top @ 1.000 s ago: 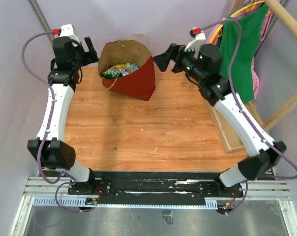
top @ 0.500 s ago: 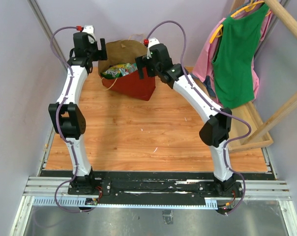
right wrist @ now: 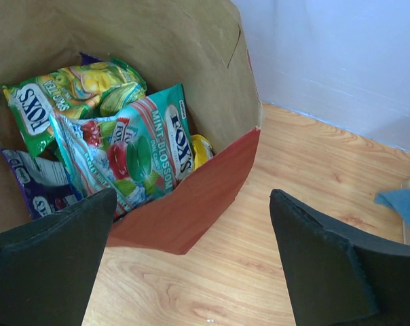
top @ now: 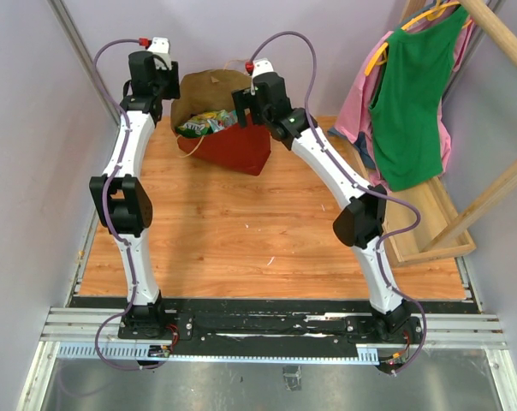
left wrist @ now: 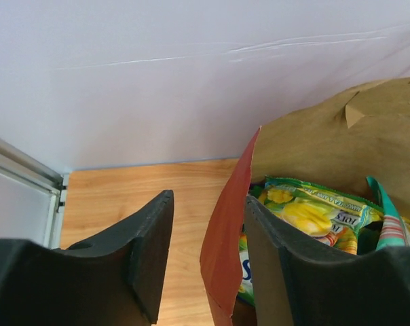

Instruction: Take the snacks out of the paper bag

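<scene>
While snacks (right wrist: 69,95) sit inside paper bag (top: 241,147) at 12 o'clock edge of table (top: 241,231), none out yet. Left gripper (left wrist: 206,217): part-open, empty, straddling bag's 9 o'clock rim, probably to hold mouth open. Right gripper (right wrist: 191,204): spread wide, empty, over 3 o'clock rim, lined up with that rim.

Top overhead; wrist views close, sharing paper bag (right wrist: 191,204)
</scene>
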